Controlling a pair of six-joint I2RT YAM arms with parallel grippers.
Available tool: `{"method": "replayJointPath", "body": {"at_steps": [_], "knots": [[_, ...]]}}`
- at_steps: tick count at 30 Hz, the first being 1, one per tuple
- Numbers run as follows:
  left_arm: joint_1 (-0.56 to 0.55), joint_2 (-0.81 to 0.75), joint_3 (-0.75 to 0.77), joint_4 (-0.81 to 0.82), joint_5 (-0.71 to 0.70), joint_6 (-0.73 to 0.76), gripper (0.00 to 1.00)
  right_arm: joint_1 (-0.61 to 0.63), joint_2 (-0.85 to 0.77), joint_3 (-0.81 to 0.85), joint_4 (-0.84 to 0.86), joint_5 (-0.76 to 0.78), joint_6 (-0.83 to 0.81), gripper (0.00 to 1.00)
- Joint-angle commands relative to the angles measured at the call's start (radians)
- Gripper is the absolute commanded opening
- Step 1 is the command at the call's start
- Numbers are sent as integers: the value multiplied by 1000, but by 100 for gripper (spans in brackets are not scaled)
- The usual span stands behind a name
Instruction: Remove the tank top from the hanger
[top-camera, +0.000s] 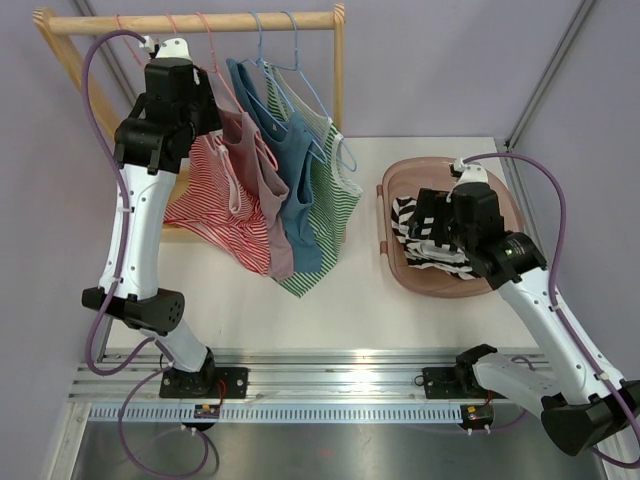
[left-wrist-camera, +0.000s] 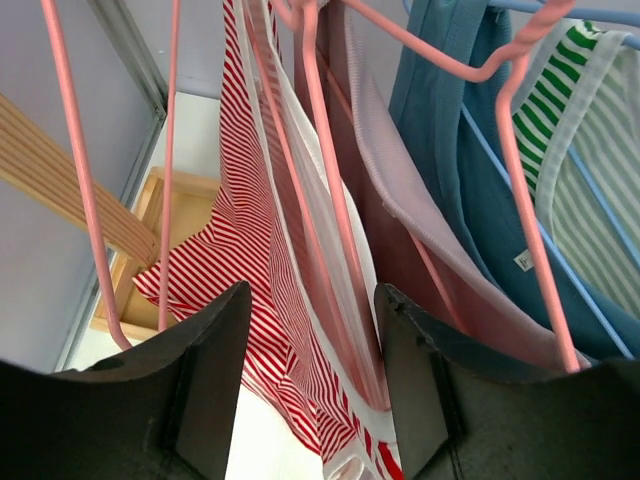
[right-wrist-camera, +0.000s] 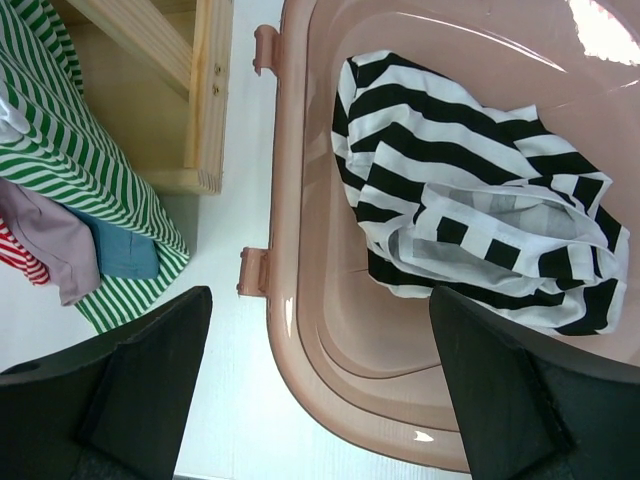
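A red-and-white striped tank top (top-camera: 215, 215) (left-wrist-camera: 240, 230) hangs on a pink hanger (left-wrist-camera: 330, 180) at the left end of the wooden rail (top-camera: 200, 22). My left gripper (left-wrist-camera: 312, 300) is raised at that hanger. Its fingers stand apart around the top's white-edged strap and the hanger's wire, and the right finger (left-wrist-camera: 410, 380) is close against them. The left finger is clear of the cloth. My right gripper (right-wrist-camera: 320, 300) hangs open over the left side of the pink basin (right-wrist-camera: 290, 330) and holds nothing.
Mauve (top-camera: 262, 190), blue (top-camera: 295, 200) and green-striped (top-camera: 335, 200) tops hang right of the red one on their own hangers. A bare pink hanger (left-wrist-camera: 80, 180) hangs on its left. A black-and-white striped garment (right-wrist-camera: 470, 190) lies in the basin (top-camera: 400, 180).
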Motion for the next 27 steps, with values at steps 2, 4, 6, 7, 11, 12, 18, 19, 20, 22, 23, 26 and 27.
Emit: {"method": "replayJointPath", "body": {"at_steps": [2,4,6,7,11,12,18,19,20,22,23,26,27], "knots": [[-1,11,54,34,-61,21,51,-4,-13,-11,52,-42,-23,96],[3,20,65,28,-66,26,47,-4,-13,-16,55,-48,-25,96],[7,34,76,19,-61,24,38,-3,-16,-19,60,-56,-27,96],[8,37,77,17,-60,23,33,-4,-19,-20,61,-57,-27,96],[8,32,79,18,-46,15,5,-4,-26,-19,64,-68,-30,95],[8,28,82,19,-44,13,2,-3,-26,-19,64,-76,-31,95],[8,3,105,31,-58,17,0,-4,-33,-23,77,-113,-36,95],[8,-9,108,35,-60,15,0,-4,-36,-23,78,-117,-42,95],[8,-14,114,34,-61,13,0,-4,-44,-25,80,-117,-43,95],[8,-21,146,25,-60,12,0,-4,-53,-23,80,-117,-48,95],[10,-26,153,20,-57,13,0,-4,-55,-23,80,-122,-48,95],[8,-53,159,23,-52,13,0,-4,-64,-22,80,-131,-50,95],[8,-63,159,25,-50,13,0,-4,-67,-22,80,-134,-53,96]]}}
